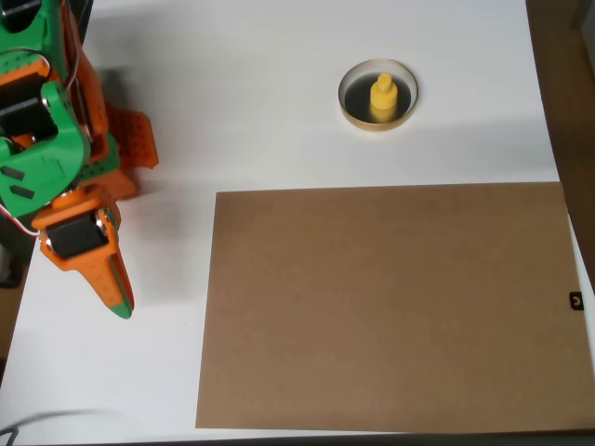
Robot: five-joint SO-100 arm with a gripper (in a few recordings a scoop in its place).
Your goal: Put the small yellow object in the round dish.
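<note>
Presently catalogued, overhead view:

Item one: small bright yellow plastic object, a wider round base with a narrower knob on top. Location: standing upright inside the round dish, roughly at its centre. Judged light, rigid and smooth, so liable to slip or tip if nudged; not fragile. Best hold, should one be needed, would be across the narrow knob, from above. No marking legible.

Item two: small shallow round dish with thin tan rim and dark inside. Location: on the white bench, upper middle of the frame, just beyond the far edge of the brown sheet. Judged light enough to slide if bumped.

Item three: orange and green robot arm, left side of the frame, well apart from the dish. Its claw points toward the lower edge of the picture over bare bench; the fingers appear pressed together into one tapering tip, with nothing between them.

Item four: large flat brown rectangular sheet, cardboard-like, covering the lower right of the white bench.

Item five: small black piece at the sheet's right edge; too small to identify.

Writing, brands, labels: none readable anywhere.

Status, as judged: object already lies in the dish; the task looks complete.
</note>
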